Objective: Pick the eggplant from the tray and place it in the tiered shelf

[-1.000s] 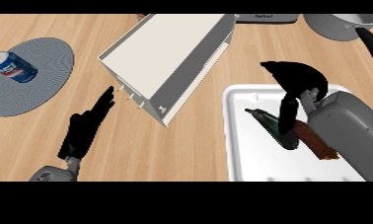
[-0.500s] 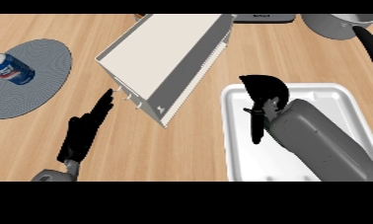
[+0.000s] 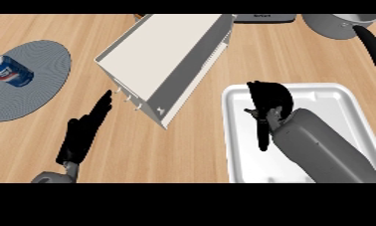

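— How is the counter [image 3: 187, 148] lit?
— Brightly and evenly, from above; soft grey shading is seen in the tray [image 3: 323, 99] beside the right hand [image 3: 268, 98].
— And the left hand [image 3: 82, 135]?
— It is shown as a dark, flat shape.

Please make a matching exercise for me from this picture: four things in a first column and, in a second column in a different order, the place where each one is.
Column one:
1. blue can
2. tiered shelf
3. right hand
4. left hand

Column two:
a. over the white tray
b. on the grey plate at the left edge
c. at the lower left of the counter, fingers straight
d. in the middle, between the plate and the tray

Pairs: 1-b; 2-d; 3-a; 4-c
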`<state>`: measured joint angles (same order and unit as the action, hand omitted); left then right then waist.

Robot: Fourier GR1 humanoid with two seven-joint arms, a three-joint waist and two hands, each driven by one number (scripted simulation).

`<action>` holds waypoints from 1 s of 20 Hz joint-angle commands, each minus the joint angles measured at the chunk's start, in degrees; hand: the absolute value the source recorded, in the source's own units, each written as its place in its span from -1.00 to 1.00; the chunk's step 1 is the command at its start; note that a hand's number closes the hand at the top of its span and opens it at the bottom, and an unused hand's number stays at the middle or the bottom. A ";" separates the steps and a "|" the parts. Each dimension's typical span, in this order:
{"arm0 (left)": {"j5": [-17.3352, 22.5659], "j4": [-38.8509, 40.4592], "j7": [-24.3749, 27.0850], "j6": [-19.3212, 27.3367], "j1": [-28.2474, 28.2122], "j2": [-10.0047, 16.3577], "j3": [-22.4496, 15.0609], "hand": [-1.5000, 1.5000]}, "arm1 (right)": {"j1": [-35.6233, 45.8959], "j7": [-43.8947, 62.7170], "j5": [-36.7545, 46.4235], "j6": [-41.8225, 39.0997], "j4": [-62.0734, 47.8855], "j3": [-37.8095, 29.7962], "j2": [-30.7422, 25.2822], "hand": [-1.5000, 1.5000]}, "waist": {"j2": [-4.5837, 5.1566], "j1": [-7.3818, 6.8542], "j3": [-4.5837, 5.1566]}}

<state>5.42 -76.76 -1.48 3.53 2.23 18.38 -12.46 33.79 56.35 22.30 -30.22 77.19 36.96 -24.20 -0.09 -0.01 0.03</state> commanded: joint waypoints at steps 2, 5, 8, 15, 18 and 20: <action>0.14 0.72 1.39 -1.73 -0.88 -0.33 1.22 0.00 | -0.13 4.61 3.92 -3.67 -1.08 -0.36 0.80 -1.00 | 0.05 -0.16 -0.01; -2.11 0.60 3.23 -0.61 -2.73 -0.67 0.66 0.00 | -2.33 3.10 6.31 -3.75 -1.20 -0.04 0.09 -1.00 | 0.03 -0.16 -0.02; -0.30 0.14 -2.29 -3.13 2.30 -0.32 2.74 0.00 | -0.04 2.45 6.76 -6.28 -3.53 -3.87 1.86 -1.00 | 0.08 -0.20 -0.03; -3.12 -0.18 -1.48 -1.71 0.52 -3.28 2.70 0.00 | -2.78 -1.80 13.75 -5.36 -6.52 -4.62 4.58 -1.00 | 0.12 -0.23 -0.03; -4.15 0.26 -0.50 -2.18 -0.03 -3.15 3.71 0.00 | -6.98 -2.80 15.93 -7.07 -2.11 -5.03 2.83 -1.00 | 0.04 0.01 -0.02; -3.29 -3.52 -5.22 -2.75 1.64 -2.47 4.54 0.00 | -4.09 -9.82 18.48 -4.20 -11.49 -5.81 3.48 -1.00 | 0.13 -0.31 -0.05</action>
<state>2.43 -78.91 -3.17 1.17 1.58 16.04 -9.28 29.51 48.94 37.09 -35.12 70.62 32.27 -21.81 -0.10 -0.32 0.04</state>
